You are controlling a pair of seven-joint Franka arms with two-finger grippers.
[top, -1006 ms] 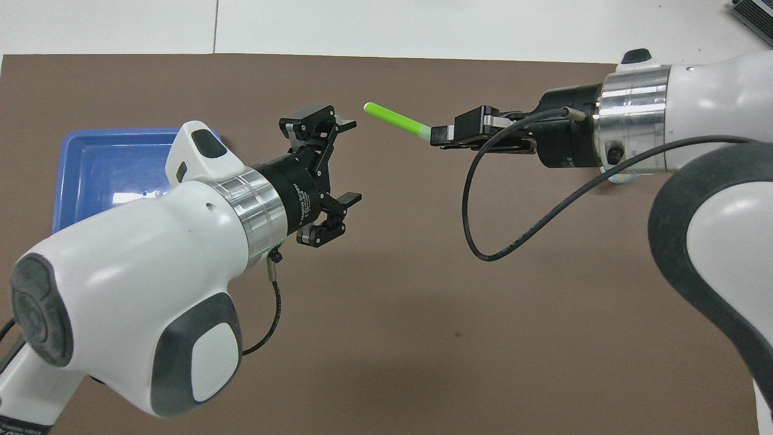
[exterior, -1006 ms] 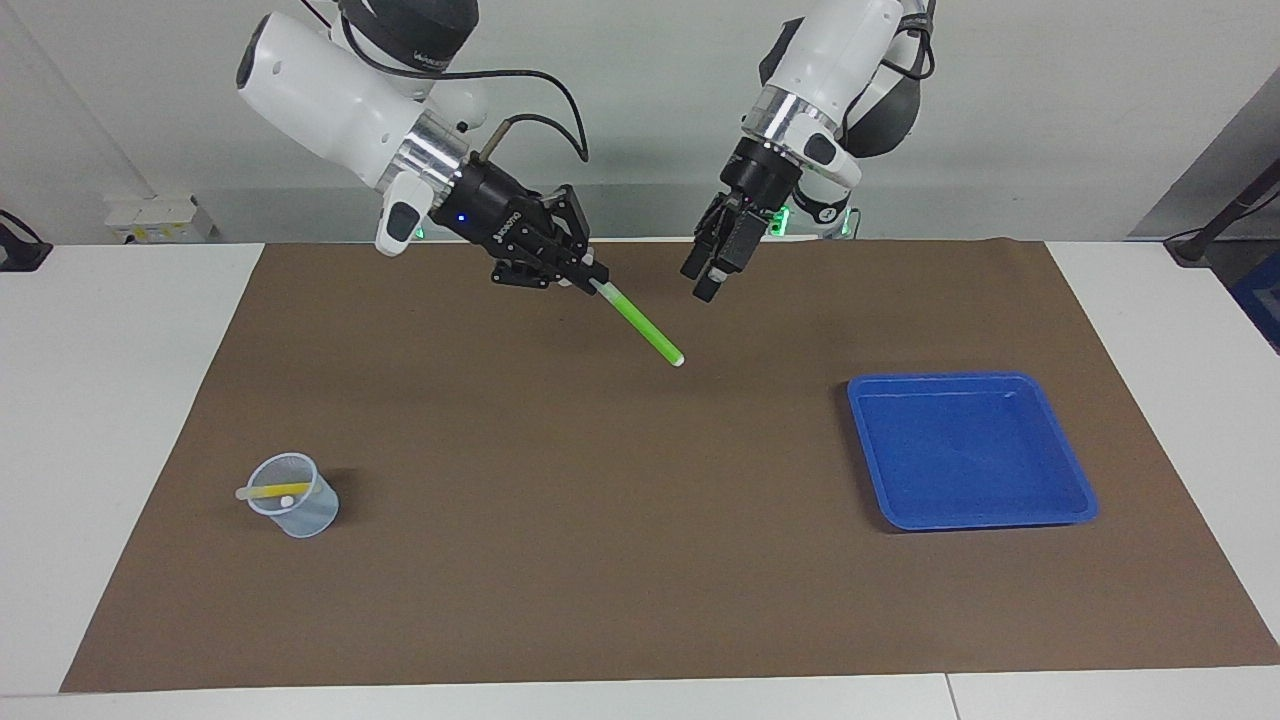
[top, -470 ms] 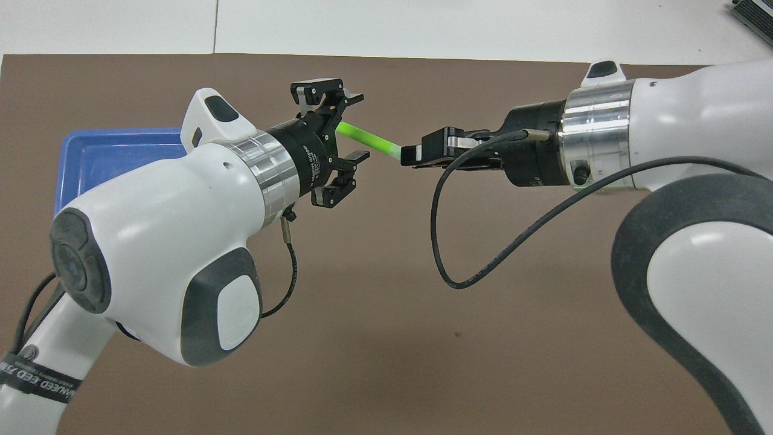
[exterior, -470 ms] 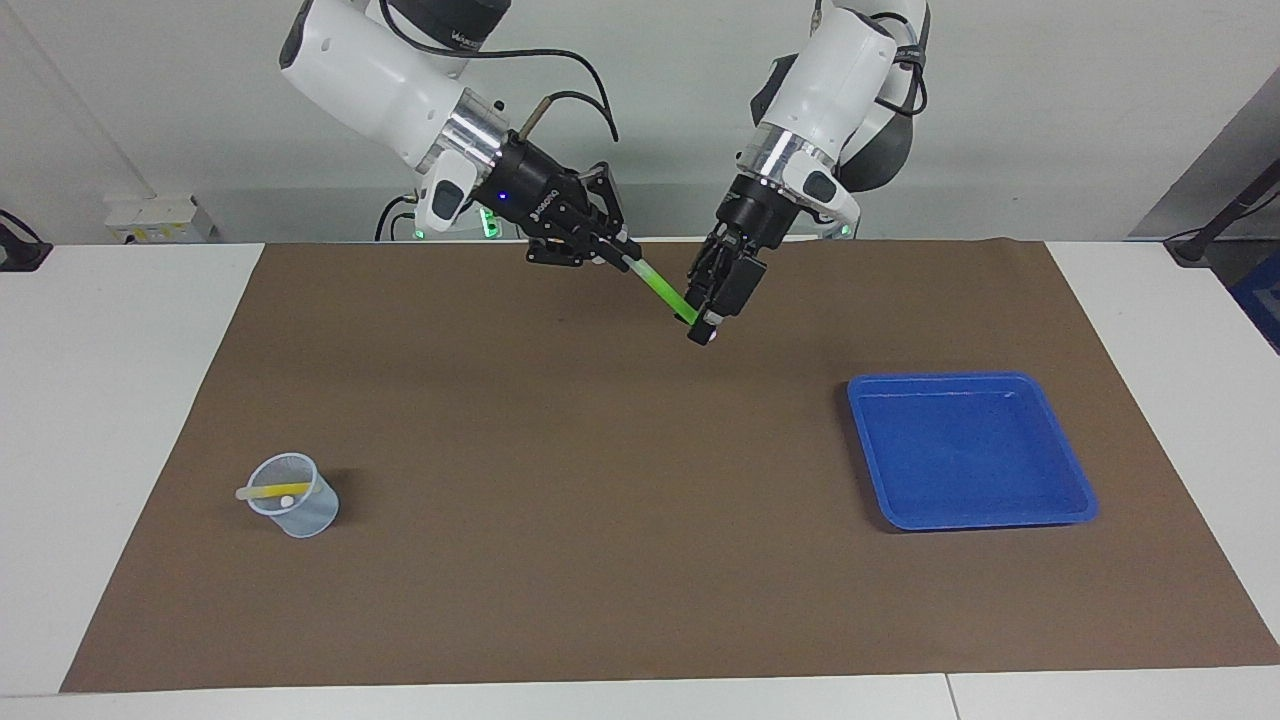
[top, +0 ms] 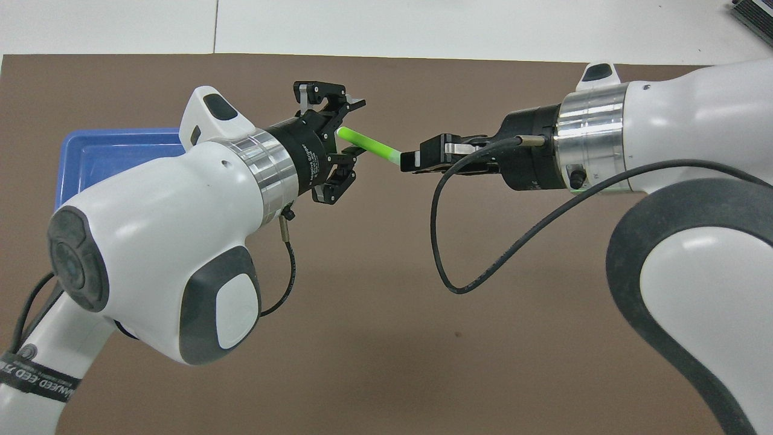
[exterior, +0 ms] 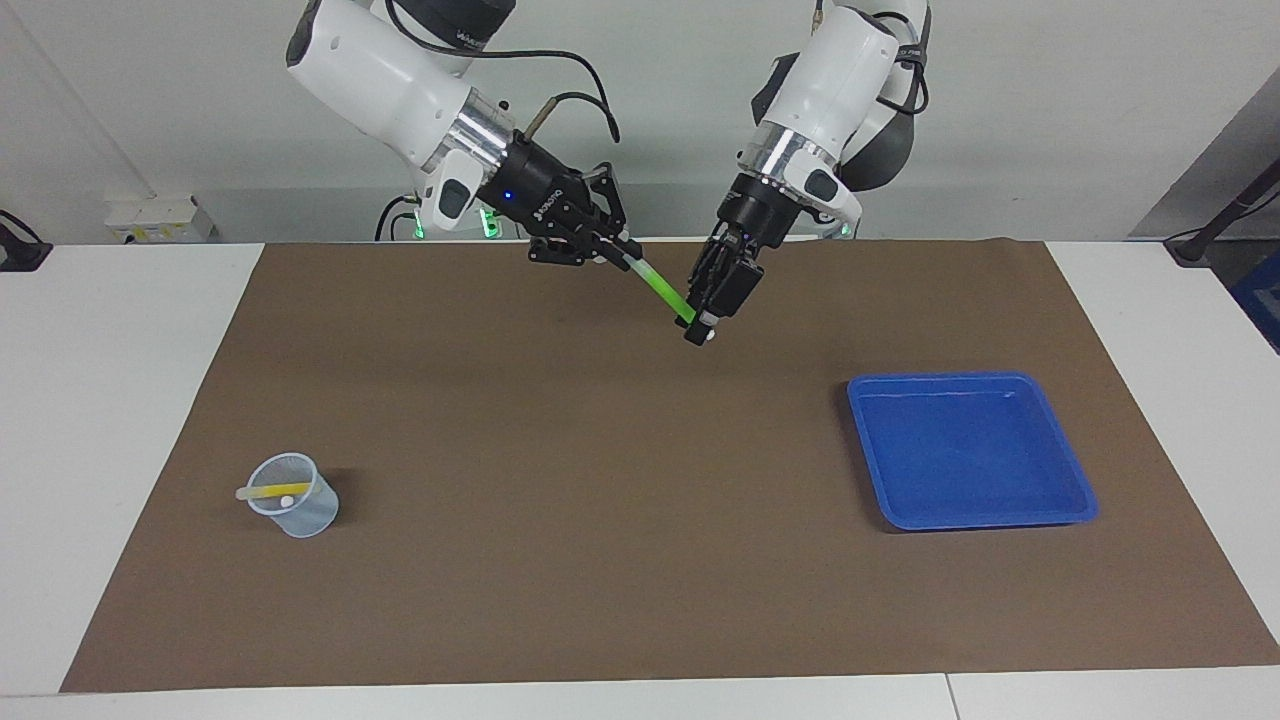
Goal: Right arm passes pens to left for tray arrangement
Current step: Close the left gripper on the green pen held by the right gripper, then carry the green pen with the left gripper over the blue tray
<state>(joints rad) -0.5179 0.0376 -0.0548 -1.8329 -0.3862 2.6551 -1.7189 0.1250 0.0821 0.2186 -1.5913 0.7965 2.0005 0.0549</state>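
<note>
Holding: the right gripper (exterior: 612,256), upper middle of the facing view, is clamped on the pale end of the green pen (exterior: 662,291), fingertips together on it.
Receiving: the left gripper (exterior: 703,325) sits at the pen's other end, just right of frame centre; its fingers bracket the shaft, but whether they have pinched it I cannot tell.
Pen: slanted down from the right gripper to the left gripper, in the air over the brown mat (exterior: 600,520), upper middle of the frame.
Same from above: the green pen (top: 368,144) bridges the left gripper (top: 347,130) and the right gripper (top: 410,161) in the upper centre of the overhead view.
Tray: the blue tray (exterior: 1070,515) lies right of centre, nothing in it.
Cup: the small clear cup (exterior: 295,497), lower left, has a yellow pen (exterior: 272,491) resting across its mouth.
Purple pen: not visible.
Progress: early, by my reading; first handover in hand, no pen in the tray yet.
Left to do: release by the right arm, placing the green pen, then the remaining pens.
</note>
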